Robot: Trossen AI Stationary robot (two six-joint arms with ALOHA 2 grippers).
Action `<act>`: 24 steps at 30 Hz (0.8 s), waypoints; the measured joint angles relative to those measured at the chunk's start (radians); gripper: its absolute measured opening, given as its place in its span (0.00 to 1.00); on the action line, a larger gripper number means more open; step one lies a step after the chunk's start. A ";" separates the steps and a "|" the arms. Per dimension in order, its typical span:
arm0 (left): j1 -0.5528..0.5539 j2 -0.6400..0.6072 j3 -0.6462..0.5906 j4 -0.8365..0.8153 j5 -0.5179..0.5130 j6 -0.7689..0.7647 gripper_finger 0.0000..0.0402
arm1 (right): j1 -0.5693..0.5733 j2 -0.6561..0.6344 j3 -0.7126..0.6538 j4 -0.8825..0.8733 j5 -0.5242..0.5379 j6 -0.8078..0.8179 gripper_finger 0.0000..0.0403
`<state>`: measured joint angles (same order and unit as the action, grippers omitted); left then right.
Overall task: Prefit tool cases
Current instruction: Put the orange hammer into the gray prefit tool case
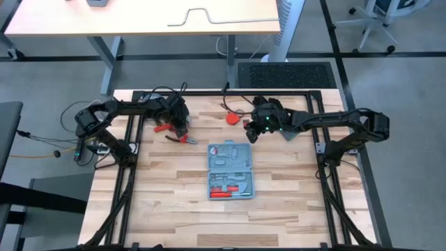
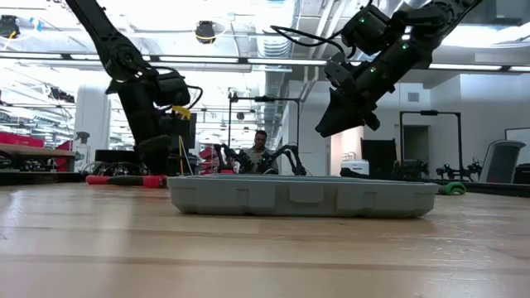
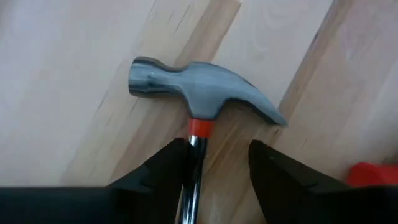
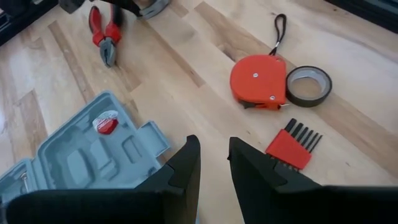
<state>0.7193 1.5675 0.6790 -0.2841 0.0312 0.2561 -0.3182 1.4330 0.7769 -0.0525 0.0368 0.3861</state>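
The blue-grey tool case (image 1: 230,171) lies open and flat in the middle of the table, with moulded recesses and a few red-handled tools inside; the low view shows it side-on (image 2: 302,197). A hammer (image 3: 199,93) with a grey head, red collar and chrome shaft lies on the wood at the far left. My left gripper (image 3: 214,171) is open and low over it, one finger on each side of the shaft just behind the head. My right gripper (image 1: 249,132) hangs raised beyond the case's far edge, its fingers (image 4: 186,168) a narrow gap apart with nothing between them. My left gripper straddles the hammer's shaft (image 3: 194,155) just behind the red collar, coming from above with its fingers across the shaft. One finger (image 3: 165,171) stands right against the shaft; I cannot tell whether it touches. The hammer lies flat on the table.
Red-handled pliers (image 1: 182,139) lie near the left gripper. A red tape measure (image 4: 258,81), a dark tape roll (image 4: 308,86) and a red hex key set (image 4: 292,146) lie at the far middle of the table. Bare wood lies on the near side of the case.
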 joint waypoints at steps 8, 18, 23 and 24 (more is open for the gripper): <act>0.006 0.029 -0.001 -0.011 0.093 -0.045 0.11 | 0.000 0.000 0.000 -0.001 0.000 0.008 0.24; 0.008 -0.034 -0.006 0.003 0.090 -0.088 0.06 | 0.001 -0.001 0.000 0.003 0.017 0.076 0.24; 0.007 -0.145 -0.011 -0.037 0.092 -0.127 0.06 | 0.011 -0.005 0.000 0.007 0.017 0.087 0.24; 0.006 -0.166 -0.010 -0.040 0.100 -0.136 0.06 | 0.013 -0.008 0.000 0.007 0.017 0.088 0.24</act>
<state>0.7254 1.4012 0.6690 -0.3241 0.1311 0.1202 -0.3050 1.4251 0.7769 -0.0455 0.0538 0.4744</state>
